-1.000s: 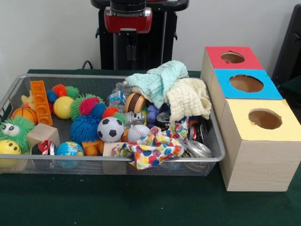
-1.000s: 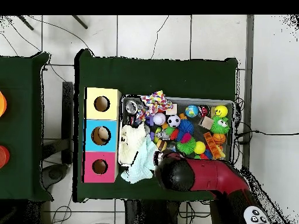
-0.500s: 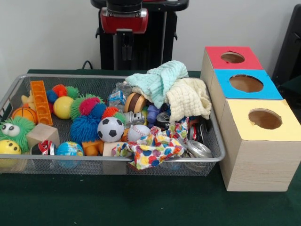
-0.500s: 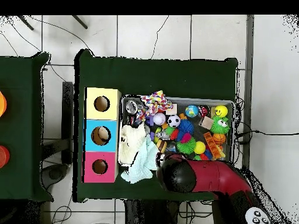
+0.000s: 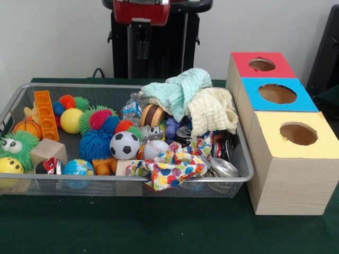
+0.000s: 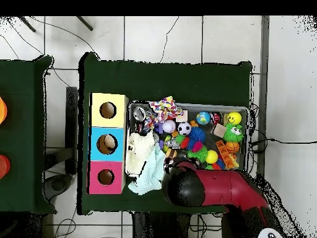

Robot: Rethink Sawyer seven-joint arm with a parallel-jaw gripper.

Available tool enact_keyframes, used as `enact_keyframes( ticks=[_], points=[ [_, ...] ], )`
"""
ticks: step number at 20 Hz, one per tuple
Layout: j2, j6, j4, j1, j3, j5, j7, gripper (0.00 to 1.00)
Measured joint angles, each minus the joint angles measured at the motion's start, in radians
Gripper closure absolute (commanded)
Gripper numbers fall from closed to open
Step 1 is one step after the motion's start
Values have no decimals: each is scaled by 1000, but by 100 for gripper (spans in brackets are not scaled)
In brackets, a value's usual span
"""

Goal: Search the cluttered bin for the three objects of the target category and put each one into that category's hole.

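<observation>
My gripper point(image 5: 142, 45) hangs high over far rim of mesh bin point(image 5: 241, 159), finger state can't tell, holding nothing; plush half-buried: orange one point(image 5: 104, 165) under blue spiky ball point(image 5: 96, 144), so must dig

A plain white wall point(image 5: 53, 37) is standing behind the green table point(image 5: 159, 233). White floor tiles point(image 6: 161, 37) with thin cables are lying all around.

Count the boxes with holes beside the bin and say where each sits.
3, in a row touching the bin's side in the front view: the red box farthest back, the blue box in the middle, the yellow box nearest the camera. None looks hidden.
</observation>
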Motion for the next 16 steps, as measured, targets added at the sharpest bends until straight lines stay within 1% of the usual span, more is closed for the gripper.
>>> enact_keyframes(
  ticks=[4,5,8,16],
  points=[
    [26,-2,-16,25,-3,-1,0,100],
    [46,-6,-24,35,-5,-1,0,100],
    [69,-12,-32,41,-8,-1,0,100],
    [167,-95,-38,48,-13,-1,0,100]
  ],
)
